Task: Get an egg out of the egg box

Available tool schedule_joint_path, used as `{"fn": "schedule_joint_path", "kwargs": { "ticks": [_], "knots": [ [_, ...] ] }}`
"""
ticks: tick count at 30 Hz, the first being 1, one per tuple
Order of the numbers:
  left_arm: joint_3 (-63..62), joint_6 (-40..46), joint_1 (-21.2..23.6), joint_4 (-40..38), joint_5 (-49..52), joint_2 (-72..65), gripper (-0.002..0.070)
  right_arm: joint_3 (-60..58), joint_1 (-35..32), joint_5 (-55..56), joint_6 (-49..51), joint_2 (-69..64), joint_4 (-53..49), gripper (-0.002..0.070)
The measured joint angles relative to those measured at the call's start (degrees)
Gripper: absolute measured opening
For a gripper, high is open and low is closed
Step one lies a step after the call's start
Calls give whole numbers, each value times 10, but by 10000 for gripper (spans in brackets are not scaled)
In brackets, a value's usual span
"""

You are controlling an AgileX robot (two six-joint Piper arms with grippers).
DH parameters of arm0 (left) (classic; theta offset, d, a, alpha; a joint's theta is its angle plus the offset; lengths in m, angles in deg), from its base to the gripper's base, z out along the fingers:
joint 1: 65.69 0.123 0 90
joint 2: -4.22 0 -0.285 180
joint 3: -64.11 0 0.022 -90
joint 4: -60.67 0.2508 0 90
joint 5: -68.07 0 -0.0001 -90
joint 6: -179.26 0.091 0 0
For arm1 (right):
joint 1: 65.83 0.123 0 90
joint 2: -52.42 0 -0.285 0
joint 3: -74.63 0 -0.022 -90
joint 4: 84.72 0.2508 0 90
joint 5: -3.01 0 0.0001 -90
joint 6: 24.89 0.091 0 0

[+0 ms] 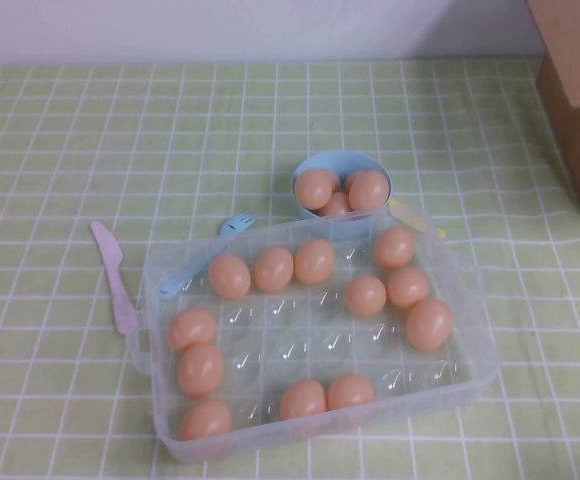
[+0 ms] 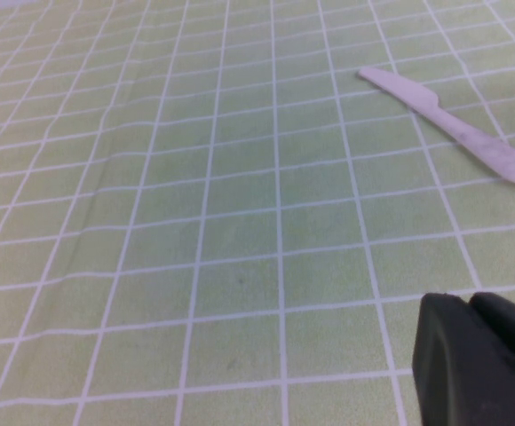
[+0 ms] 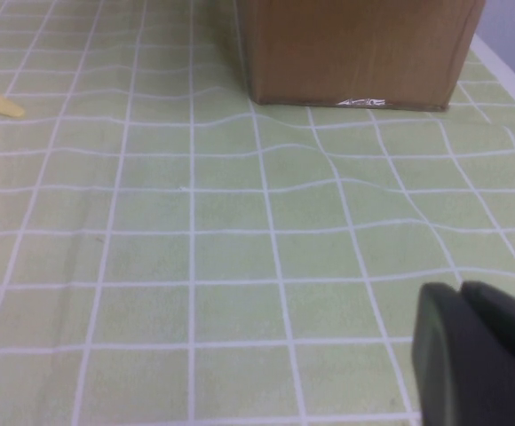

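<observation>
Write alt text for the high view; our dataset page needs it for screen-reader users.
A clear plastic egg box on a green checked tablecloth holds twelve peach eggs. Behind it sits a blue bowl with at least four more, a pink knife to its left. Neither the left gripper nor the right gripper appears here.

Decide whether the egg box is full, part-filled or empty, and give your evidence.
Part-filled. The egg box holds about twelve eggs, mostly round its edges; middle cells are bare. Left gripper and right gripper hang over cloth, away from it.

I can read no text, label, brand or number anywhere; the strip on the cardboard box (image 3: 360, 102) stays illegible.
</observation>
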Motion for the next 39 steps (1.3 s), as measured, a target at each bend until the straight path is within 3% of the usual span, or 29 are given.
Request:
{"fn": "schedule_joint_path", "kwargs": {
  "ticks": [5,8,15,18,28,33,37,39],
  "knots": [
    [0,0,0,0,0,0,-4,0,0,0,0,0,-1,-18],
    [0,0,0,0,0,0,-4,0,0,13,0,0,49,-18],
    [0,0,0,0,0,0,-4,0,0,115,-7,0,512,-18],
    [0,0,0,0,0,0,-4,0,0,123,-13,0,594,-18],
    [0,0,0,0,0,0,-4,0,0,59,-25,0,642,-18],
    [0,0,0,0,0,0,-4,34,0,19,-101,0,640,-18],
    [0,0,0,0,0,0,-4,120,0,-49,-184,-50,575,-18],
    [0,0,0,0,0,0,-4,188,0,-110,-199,-115,494,-18]
  ]
}}
